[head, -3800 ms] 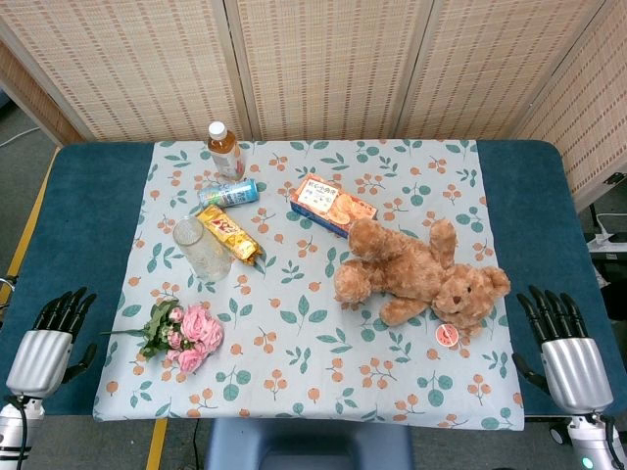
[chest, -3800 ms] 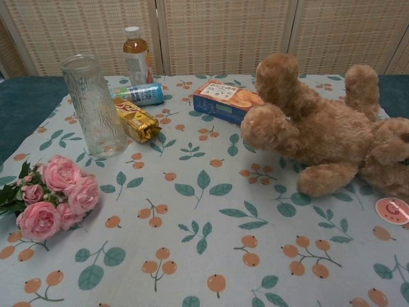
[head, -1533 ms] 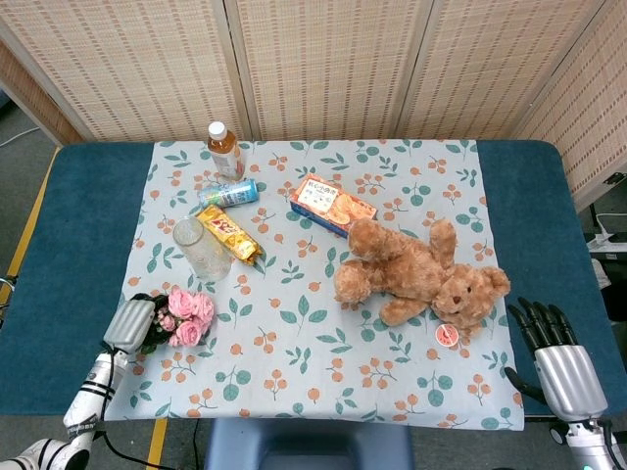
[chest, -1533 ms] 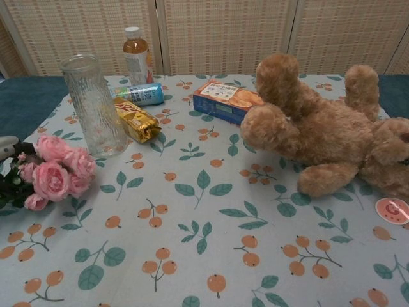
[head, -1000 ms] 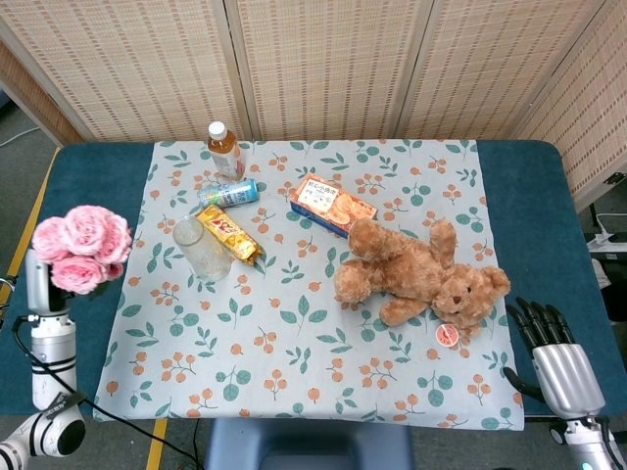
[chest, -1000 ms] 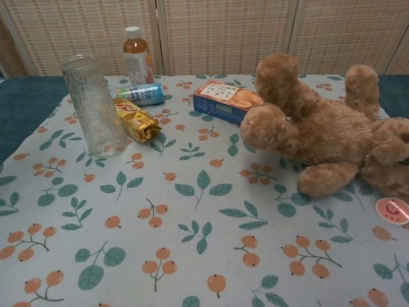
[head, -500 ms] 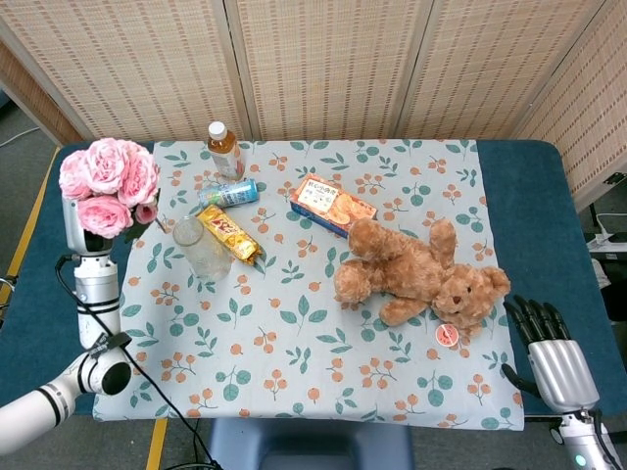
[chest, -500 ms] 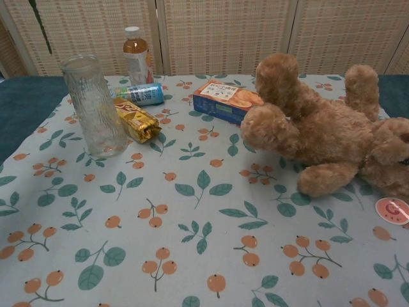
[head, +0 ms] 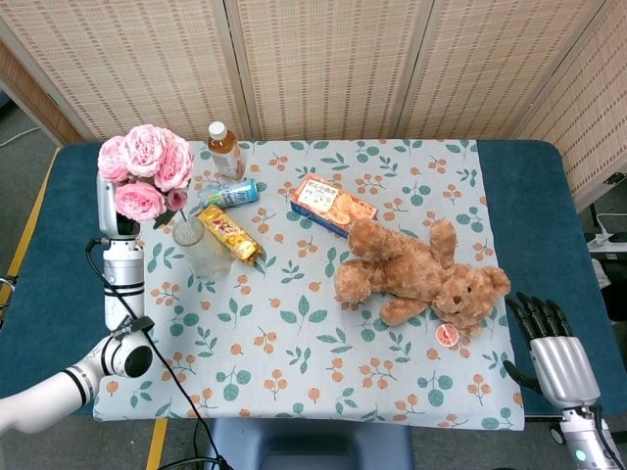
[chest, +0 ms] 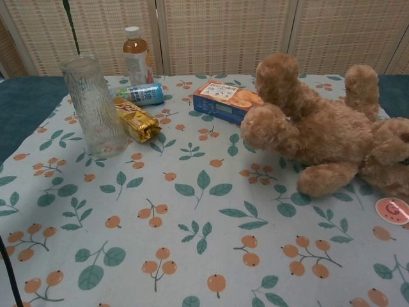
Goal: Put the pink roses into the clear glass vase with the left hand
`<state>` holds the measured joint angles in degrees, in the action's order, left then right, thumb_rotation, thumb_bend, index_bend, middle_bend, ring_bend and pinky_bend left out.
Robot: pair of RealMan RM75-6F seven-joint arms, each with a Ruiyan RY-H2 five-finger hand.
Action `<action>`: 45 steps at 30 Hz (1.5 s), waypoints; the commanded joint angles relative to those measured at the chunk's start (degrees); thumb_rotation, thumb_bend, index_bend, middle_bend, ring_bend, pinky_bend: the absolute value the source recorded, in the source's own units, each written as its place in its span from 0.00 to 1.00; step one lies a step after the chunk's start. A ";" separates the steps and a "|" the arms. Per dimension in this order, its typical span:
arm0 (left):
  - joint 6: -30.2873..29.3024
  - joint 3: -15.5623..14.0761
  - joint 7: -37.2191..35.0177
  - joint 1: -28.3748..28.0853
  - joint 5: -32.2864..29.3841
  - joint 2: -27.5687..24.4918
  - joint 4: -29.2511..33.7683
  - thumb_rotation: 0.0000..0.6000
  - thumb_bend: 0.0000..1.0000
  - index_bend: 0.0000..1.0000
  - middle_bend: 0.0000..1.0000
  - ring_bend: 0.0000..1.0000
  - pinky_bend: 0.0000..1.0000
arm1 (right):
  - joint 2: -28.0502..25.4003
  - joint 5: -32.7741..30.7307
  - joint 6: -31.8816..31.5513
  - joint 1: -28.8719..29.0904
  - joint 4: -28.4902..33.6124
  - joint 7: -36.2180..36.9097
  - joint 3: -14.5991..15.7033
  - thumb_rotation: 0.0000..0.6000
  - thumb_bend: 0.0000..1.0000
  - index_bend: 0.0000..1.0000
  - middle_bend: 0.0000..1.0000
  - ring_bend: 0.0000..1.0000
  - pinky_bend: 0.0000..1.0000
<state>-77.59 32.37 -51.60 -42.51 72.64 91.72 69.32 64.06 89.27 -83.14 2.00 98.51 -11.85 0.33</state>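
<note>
The robot's left hand (head: 115, 208) grips the bunch of pink roses (head: 144, 168) upright and high above the table's left side, a thin green stem (chest: 70, 29) hanging just above the rim of the tall clear ribbed glass vase (chest: 94, 105). To my eye the job now is lining up: the stem end should sit squarely over the mouth before lowering straight down, slowly, since a nudge could tip the narrow vase. A gold snack packet (chest: 137, 119) lies just beside the vase's base, with a blue can (chest: 141, 94) and an amber drink bottle (chest: 136, 55) behind; none blocks a descent from above. The orange biscuit box (head: 331, 204) and brown teddy bear (head: 418, 273) lie well apart from the vase. The right hand (head: 555, 345) rests empty, fingers apart, at the table's right edge.
</note>
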 commanded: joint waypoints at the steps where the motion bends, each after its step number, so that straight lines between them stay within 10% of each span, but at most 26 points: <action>1: -0.24 -0.72 -0.51 0.41 0.02 0.71 -0.44 1.00 0.42 0.48 0.48 0.51 0.30 | -0.07 0.13 -0.24 -0.07 0.04 0.16 0.01 1.00 0.17 0.00 0.00 0.00 0.00; 8: -0.04 -3.38 -0.46 1.44 0.54 1.98 -1.18 1.00 0.42 0.45 0.46 0.46 0.26 | -0.15 0.61 -0.43 -0.09 0.03 0.42 0.26 1.00 0.17 0.00 0.00 0.00 0.00; 20: -1.79 -14.94 5.89 5.77 7.92 3.67 -6.69 1.00 0.42 0.03 0.08 0.01 0.05 | -0.31 1.75 -0.61 -0.13 0.13 0.38 0.92 1.00 0.17 0.00 0.00 0.00 0.00; 40: 0.59 -21.63 27.83 14.57 5.79 -10.15 2.91 1.00 0.34 0.00 0.00 0.00 0.04 | -1.23 3.58 -1.46 -0.49 0.83 1.75 1.77 1.00 0.18 0.00 0.00 0.00 0.00; 45: -5.28 -29.45 41.63 23.20 8.35 -16.29 5.29 1.00 0.33 0.00 0.00 0.00 0.04 | -1.04 3.91 -1.47 -0.56 0.92 0.80 1.94 1.00 0.18 0.00 0.00 0.00 0.00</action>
<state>-77.88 8.31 -19.26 -25.79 79.25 79.51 72.84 62.98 93.09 -84.57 1.47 99.38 -10.85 2.22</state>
